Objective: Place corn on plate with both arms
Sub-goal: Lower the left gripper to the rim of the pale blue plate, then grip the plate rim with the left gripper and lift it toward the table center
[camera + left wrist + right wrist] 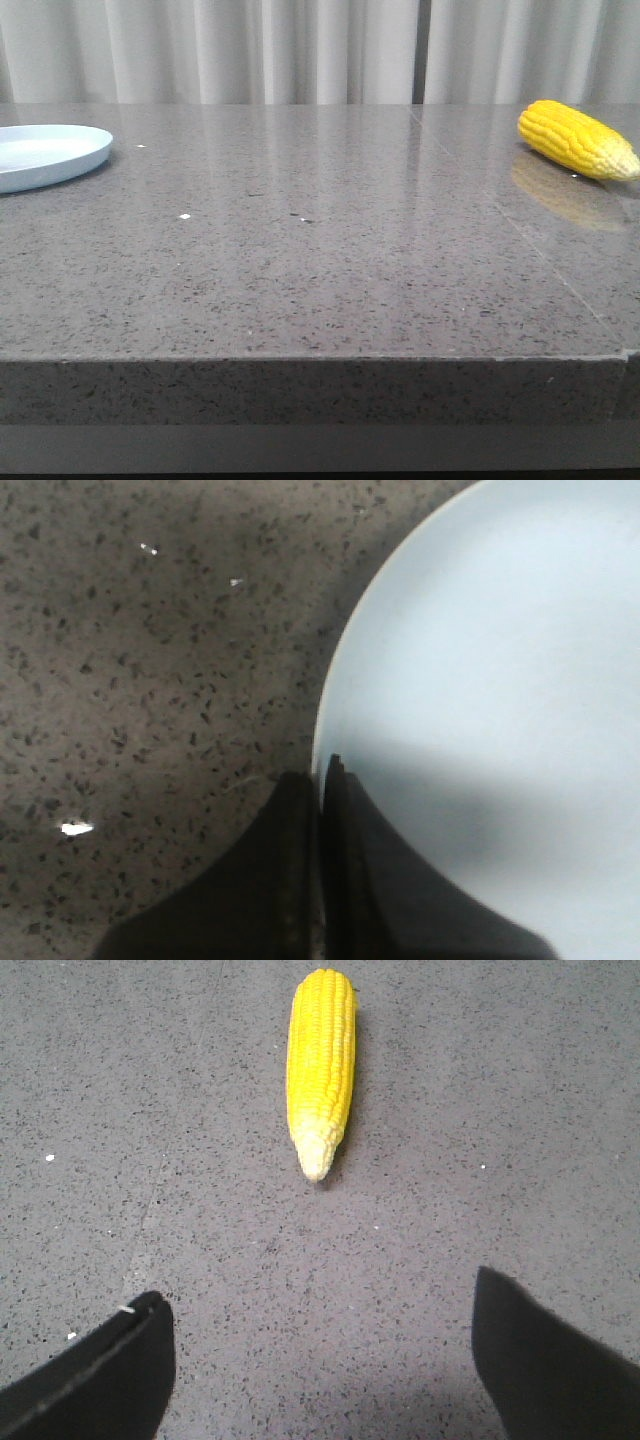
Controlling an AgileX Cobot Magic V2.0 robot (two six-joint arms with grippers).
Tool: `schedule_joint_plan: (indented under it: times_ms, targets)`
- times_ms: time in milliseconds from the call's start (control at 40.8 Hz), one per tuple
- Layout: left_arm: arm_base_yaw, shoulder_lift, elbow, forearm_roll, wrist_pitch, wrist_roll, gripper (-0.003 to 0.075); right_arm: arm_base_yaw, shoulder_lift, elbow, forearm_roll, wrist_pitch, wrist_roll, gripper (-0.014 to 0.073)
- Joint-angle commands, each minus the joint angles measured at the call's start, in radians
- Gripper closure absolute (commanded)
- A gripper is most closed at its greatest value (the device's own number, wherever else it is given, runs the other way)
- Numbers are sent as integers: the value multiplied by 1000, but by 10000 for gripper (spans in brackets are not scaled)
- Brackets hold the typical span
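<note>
Two grippers are at work and only the left holds anything. The right gripper (320, 1360) has its dark fingers (95, 1375) spread wide, with bare speckled stone between them; ahead of that gap, well apart from the fingertips, lies the corn (322, 1065), its pale tip pointing back toward the gripper and its length roughly in line with the opening. The left gripper (320, 780) has its fingers closed on the rim of the plate (500, 680). In the front view the corn (576, 138) rests on the grey stone table (320, 280) at the far right, and the pale blue plate (45, 155) sits at the far left edge, so the two are well apart and no arm shows. By my judgement the task is barely begun: the cob is still ungrasped, and the pick, the carry across and the setting down on the plate are all left.
</note>
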Motion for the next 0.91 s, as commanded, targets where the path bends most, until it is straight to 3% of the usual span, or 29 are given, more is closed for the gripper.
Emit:
schedule_joint_plan:
  times_ms: [0,294,564,882]
  targets:
    - [1,-56,-30,-25,-7,1,741,-1,6,-31,-11,-71,-8,-34]
    - [1,-149,-30,-96,-10,5,741,-1,6,-31,-11,-71,-8,-34]
    - [-24,-231,-33,-271,31,53,741,-1,6,-31,-11,-71,-8,-34]
    - [-250,-252,-57,-271,13,73,741,-1,6,-31,-11,-71,-8,-34]
